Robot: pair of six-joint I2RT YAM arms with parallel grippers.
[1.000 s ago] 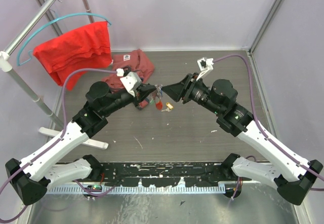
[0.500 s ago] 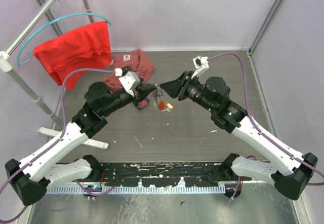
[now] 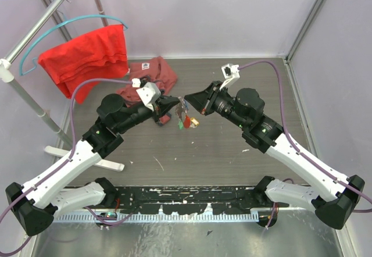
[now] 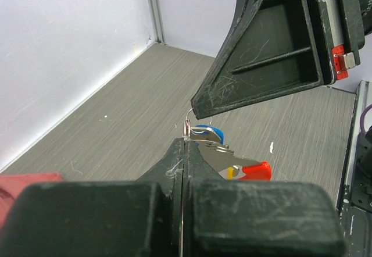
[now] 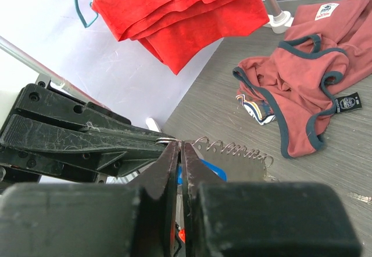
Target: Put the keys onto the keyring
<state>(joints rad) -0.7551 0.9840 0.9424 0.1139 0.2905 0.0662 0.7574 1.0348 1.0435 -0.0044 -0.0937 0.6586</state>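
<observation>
Above the middle of the table my two grippers meet tip to tip. My left gripper (image 3: 178,102) (image 4: 185,143) is shut on the thin wire keyring (image 4: 188,120) (image 5: 165,141), which sticks out of its tips. My right gripper (image 3: 186,101) (image 5: 179,145) has its jaws pressed almost together on the same ring from the other side. The keys (image 3: 186,121) dangle just under the tips. One has a blue head (image 4: 210,134), one a toothed silver blade (image 5: 244,159). A green and a yellow head show in the top view. The keyring's red tag (image 4: 257,169) hangs with them.
A red cloth (image 3: 87,56) hangs on a teal hanger on the rack at the back left. The rack's pole (image 3: 29,103) and white foot (image 3: 87,158) stand beside the left arm. A dusty-red garment (image 3: 152,74) (image 5: 308,71) lies on the table behind the grippers. Walls close in at the back and right.
My right gripper has swung left and slightly back to the ring, and its jaws have closed. The left gripper has stayed shut in place. The hanging keys have shifted a little.
</observation>
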